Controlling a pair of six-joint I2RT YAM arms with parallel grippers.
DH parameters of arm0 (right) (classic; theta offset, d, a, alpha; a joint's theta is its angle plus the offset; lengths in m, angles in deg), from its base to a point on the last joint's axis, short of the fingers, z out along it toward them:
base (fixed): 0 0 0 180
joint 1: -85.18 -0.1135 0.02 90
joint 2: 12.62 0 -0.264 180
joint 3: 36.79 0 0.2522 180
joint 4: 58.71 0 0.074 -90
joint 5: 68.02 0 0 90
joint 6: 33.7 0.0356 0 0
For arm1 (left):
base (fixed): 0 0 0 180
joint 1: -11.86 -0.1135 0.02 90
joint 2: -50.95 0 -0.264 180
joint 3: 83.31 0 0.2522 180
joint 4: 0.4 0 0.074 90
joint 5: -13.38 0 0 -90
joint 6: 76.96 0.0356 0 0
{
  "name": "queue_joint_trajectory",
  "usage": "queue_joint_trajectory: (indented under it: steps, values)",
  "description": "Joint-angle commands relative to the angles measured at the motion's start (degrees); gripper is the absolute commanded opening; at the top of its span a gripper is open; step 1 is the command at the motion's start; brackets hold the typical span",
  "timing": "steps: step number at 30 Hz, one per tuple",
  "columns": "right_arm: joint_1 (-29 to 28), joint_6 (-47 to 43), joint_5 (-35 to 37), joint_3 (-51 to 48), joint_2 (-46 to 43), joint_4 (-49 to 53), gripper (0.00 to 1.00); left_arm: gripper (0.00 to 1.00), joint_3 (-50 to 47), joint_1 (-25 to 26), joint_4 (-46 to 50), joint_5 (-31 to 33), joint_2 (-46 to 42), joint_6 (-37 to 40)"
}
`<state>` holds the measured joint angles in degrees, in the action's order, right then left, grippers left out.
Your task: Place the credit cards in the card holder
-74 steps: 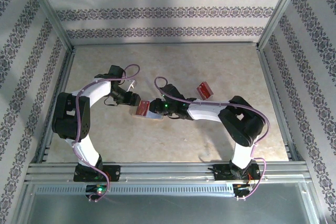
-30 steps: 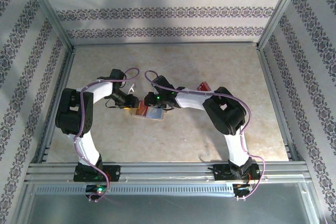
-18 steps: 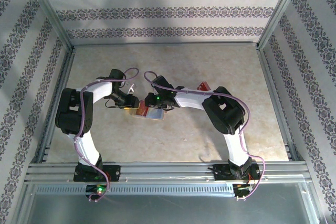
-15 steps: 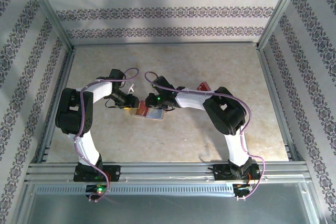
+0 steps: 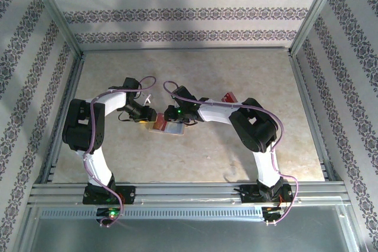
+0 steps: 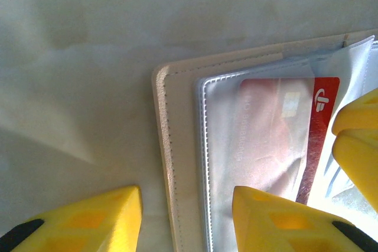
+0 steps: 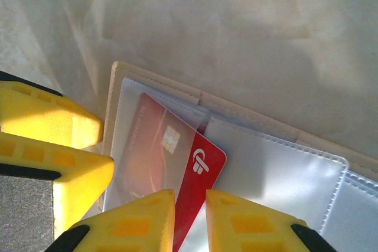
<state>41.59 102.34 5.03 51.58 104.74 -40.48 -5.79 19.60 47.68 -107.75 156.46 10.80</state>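
The tan card holder (image 5: 172,128) lies open on the table between both grippers, its clear sleeves up. A red credit card (image 7: 177,146) sits partly inside the left sleeve, one red corner sticking out. My right gripper (image 7: 190,196) is nearly shut, its tips on the card's exposed end with a narrow slit between them. My left gripper (image 6: 186,196) is open and straddles the card holder's stitched edge (image 6: 177,146), one finger over the table and one over the sleeve. The same credit card (image 6: 277,128) shows through that sleeve. A second red card (image 5: 229,98) lies on the table to the right.
Both arms meet at the middle left of the beige table (image 5: 195,163). My left gripper (image 5: 147,118) and right gripper (image 5: 173,115) are close together. Metal frame rails (image 5: 189,190) and patterned walls enclose the table.
Since the earliest frame the right arm has reached further left over the card holder and its elbow has swung back. Over the last second nothing has visibly moved.
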Motion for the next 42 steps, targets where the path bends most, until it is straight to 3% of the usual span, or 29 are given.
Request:
queue_joint_trajectory:
  steps: [1,20,29,37,42]
  values:
    - [0.4,-0.4,0.4,0.5,0.7,-0.2,0.22,0.45,0.6,-0.3,-0.3,-1.9,1.8,-0.1]
    - [-0.7,0.1,-0.9,4.5,3.4,-1.0,0.22,0.44,0.6,-0.3,-0.6,-2.7,1.9,-0.7]
    - [-0.4,-1.2,0.3,3.5,0.0,0.5,0.22,0.45,-0.1,-0.3,-2.2,-6.8,2.6,-3.2]
    - [1.3,-2.9,4.7,-8.8,-9.7,2.0,0.22,0.46,0.0,-0.3,-2.5,-7.4,3.7,-4.1]
    - [2.6,-1.2,5.0,-16.7,-11.4,-1.9,0.22,0.47,-0.2,-0.3,-2.9,-8.1,4.2,-4.4]
